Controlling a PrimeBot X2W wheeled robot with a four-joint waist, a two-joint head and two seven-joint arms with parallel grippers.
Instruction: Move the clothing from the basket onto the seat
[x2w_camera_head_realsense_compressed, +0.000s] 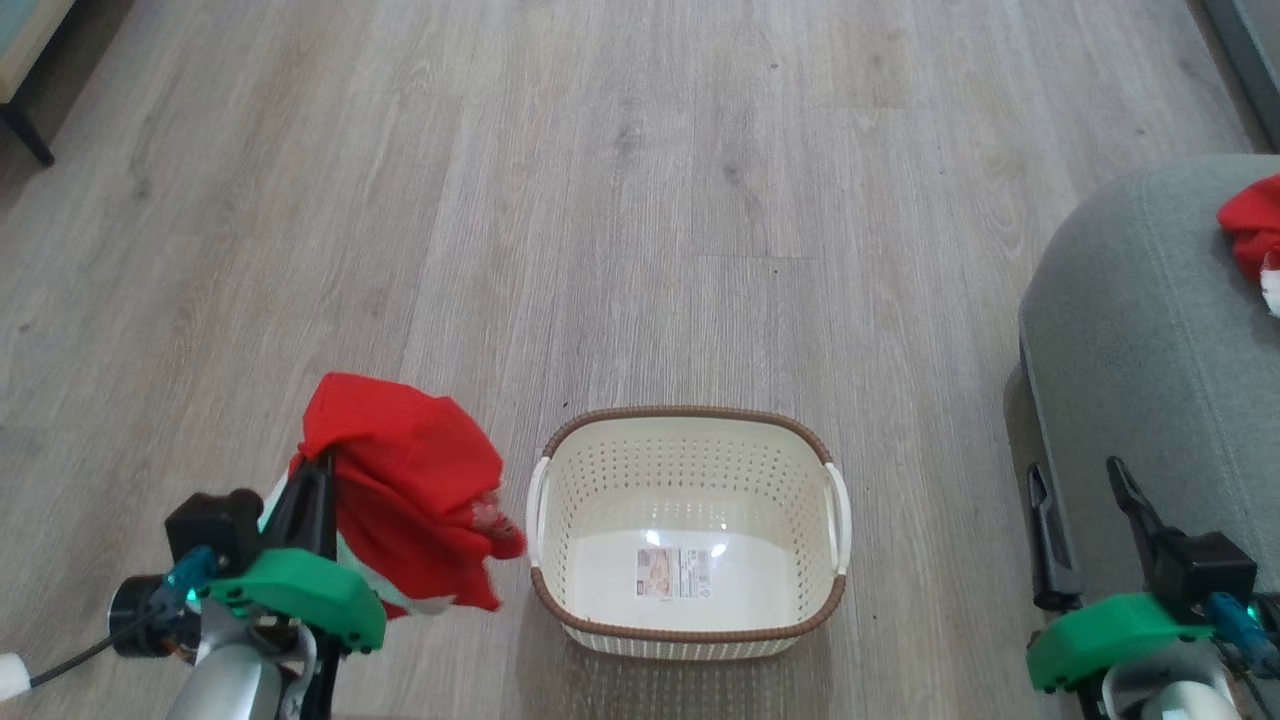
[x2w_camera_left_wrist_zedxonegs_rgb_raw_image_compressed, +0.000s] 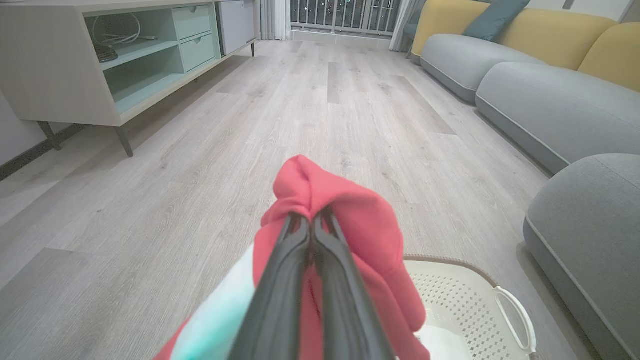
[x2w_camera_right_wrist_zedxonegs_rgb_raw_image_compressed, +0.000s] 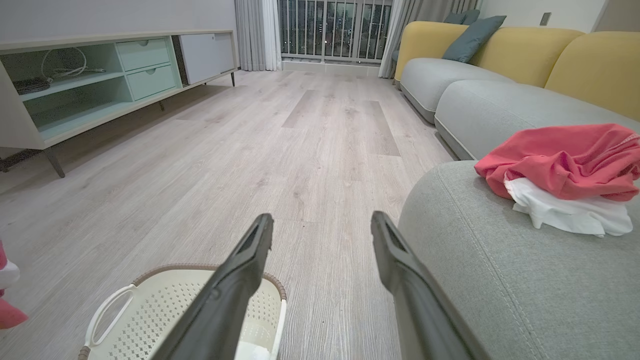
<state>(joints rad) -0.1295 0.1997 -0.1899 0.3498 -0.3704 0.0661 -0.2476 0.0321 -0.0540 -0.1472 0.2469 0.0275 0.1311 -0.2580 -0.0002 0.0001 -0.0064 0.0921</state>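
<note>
- My left gripper (x2w_camera_left_wrist_zedxonegs_rgb_raw_image_compressed: 310, 220) pinches a red garment (x2w_camera_head_realsense_compressed: 410, 470) aloft, just beside the basket (x2w_camera_head_realsense_compressed: 600, 480) on the pale wood-plank floor (x2w_camera_head_realsense_compressed: 640, 200).
- My right gripper (x2w_camera_right_wrist_zedxonegs_rgb_raw_image_compressed: 321, 220) stands wide beside the grey seat (x2w_camera_head_realsense_compressed: 1130, 330), where more clothing (x2w_camera_right_wrist_zedxonegs_rgb_raw_image_compressed: 565, 165) lies.
- A low cabinet (x2w_camera_left_wrist_zedxonegs_rgb_raw_image_compressed: 60, 75) faces the yellow-backed sofa (x2w_camera_right_wrist_zedxonegs_rgb_raw_image_compressed: 525, 55).

In the head view, the clothing (x2w_camera_head_realsense_compressed: 1250, 225) on the seat (x2w_camera_head_realsense_compressed: 1130, 330) is cut off by the right edge. The print on the label (x2w_camera_head_realsense_compressed: 673, 572) of the basket (x2w_camera_head_realsense_compressed: 690, 412) is too small to be read.
</note>
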